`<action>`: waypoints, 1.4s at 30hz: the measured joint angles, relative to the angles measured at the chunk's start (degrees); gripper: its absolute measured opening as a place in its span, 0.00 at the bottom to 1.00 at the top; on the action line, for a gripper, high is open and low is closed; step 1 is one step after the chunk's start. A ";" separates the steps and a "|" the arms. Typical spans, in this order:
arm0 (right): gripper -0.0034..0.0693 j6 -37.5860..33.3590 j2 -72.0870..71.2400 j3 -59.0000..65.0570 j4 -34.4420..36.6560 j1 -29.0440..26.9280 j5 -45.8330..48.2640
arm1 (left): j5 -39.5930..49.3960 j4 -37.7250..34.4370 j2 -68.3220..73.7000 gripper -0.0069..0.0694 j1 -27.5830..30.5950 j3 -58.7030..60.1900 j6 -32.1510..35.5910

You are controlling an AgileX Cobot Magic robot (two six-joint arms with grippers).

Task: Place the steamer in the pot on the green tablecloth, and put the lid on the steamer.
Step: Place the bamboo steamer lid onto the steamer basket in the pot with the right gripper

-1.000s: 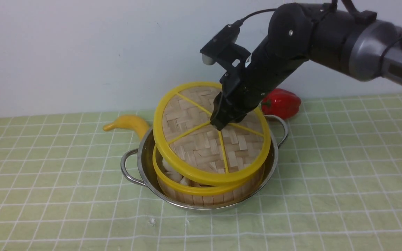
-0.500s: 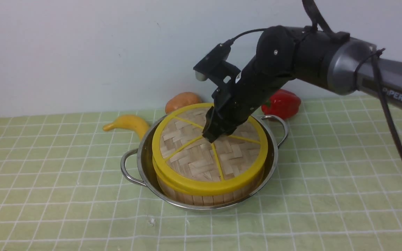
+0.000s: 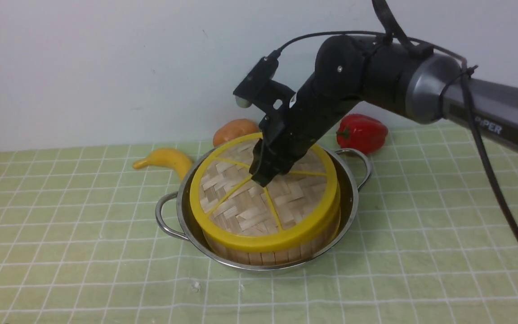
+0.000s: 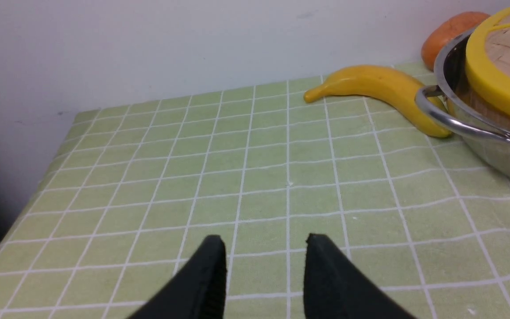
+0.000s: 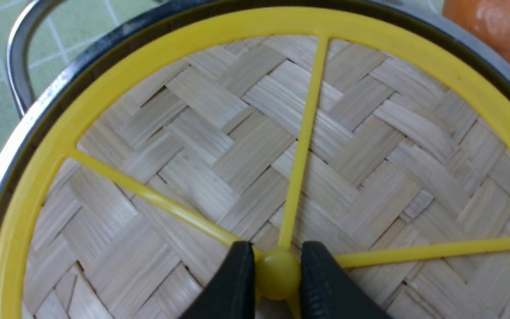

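The steel pot stands on the green tablecloth with the steamer inside it. The lid lies on the steamer, shifted slightly left so its rim overhangs. My right gripper is shut on the lid's yellow centre knob, with a finger on each side. The lid fills the right wrist view inside the pot's rim. My left gripper is open and empty over bare cloth, away from the pot. It does not show in the front view.
A yellow banana lies behind the pot's left handle. An orange round fruit and a red bell pepper sit at the back by the wall. The cloth's left edge drops off near the left gripper.
The right gripper lowered the tilted lid flat onto the steamer, then slid it a little to the left while still holding the knob. The left arm is unseen in earlier frames.
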 joint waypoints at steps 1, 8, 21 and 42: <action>0.25 0.42 0.00 -0.84 0.00 0.00 0.49 | 0.00 0.00 0.00 0.41 0.00 0.00 0.00; 0.25 0.48 0.00 -1.59 0.00 -1.69 2.52 | 0.00 0.00 0.00 0.41 0.00 0.00 0.00; 0.25 -2.30 1.93 -1.69 4.02 -2.96 3.95 | 0.00 0.00 0.00 0.41 0.00 0.00 0.00; 0.25 -1.19 2.51 -3.69 3.59 -3.13 5.68 | 0.00 0.00 0.00 0.41 0.00 0.00 0.00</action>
